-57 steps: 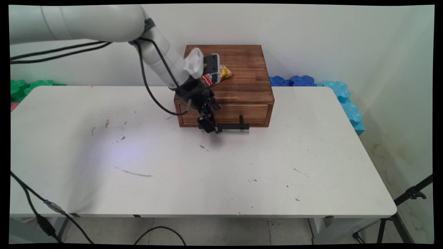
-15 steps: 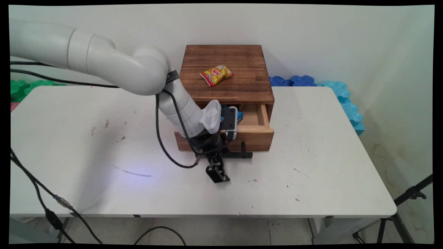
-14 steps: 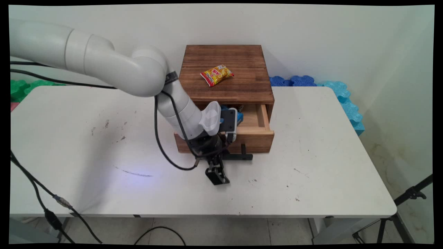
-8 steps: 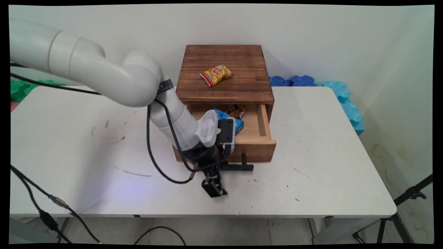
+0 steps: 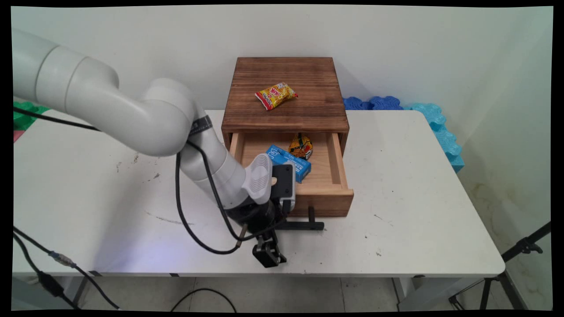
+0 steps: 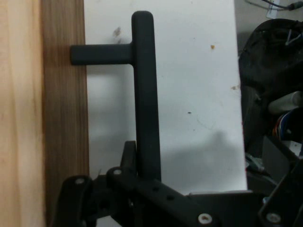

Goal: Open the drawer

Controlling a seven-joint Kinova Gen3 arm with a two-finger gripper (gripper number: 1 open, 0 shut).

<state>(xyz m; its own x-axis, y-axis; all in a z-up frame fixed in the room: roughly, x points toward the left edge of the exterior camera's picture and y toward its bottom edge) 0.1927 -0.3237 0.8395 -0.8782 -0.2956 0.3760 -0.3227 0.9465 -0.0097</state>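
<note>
A dark wooden cabinet [image 5: 308, 110] stands at the back of the white table [image 5: 418, 185], and its light wooden drawer [image 5: 337, 165] is pulled far out toward the near edge. My gripper [image 5: 268, 252] [image 6: 142, 172] is open at the left end of the drawer's black bar handle [image 5: 304, 226] [image 6: 144, 90]. In the hand view the bar runs down into the black linkage beside the drawer front [image 6: 64, 118]. Inside the drawer lie a blue box [image 5: 293, 163] and an orange and black packet [image 5: 301, 146]. A yellow and red snack packet [image 5: 276, 95] lies on the cabinet's top.
Blue foam pieces [image 5: 423, 119] lie along the table's far right edge and green ones [image 5: 22, 112] at the far left. Black cables [image 5: 198, 237] hang from the arm over the table's near left. A black tripod leg [image 5: 520, 251] stands off the right corner.
The drawer was shut 3.8 s ago. Since then my gripper has drawn it steadily toward the near edge by its handle, uncovering the blue box and the orange packet.
</note>
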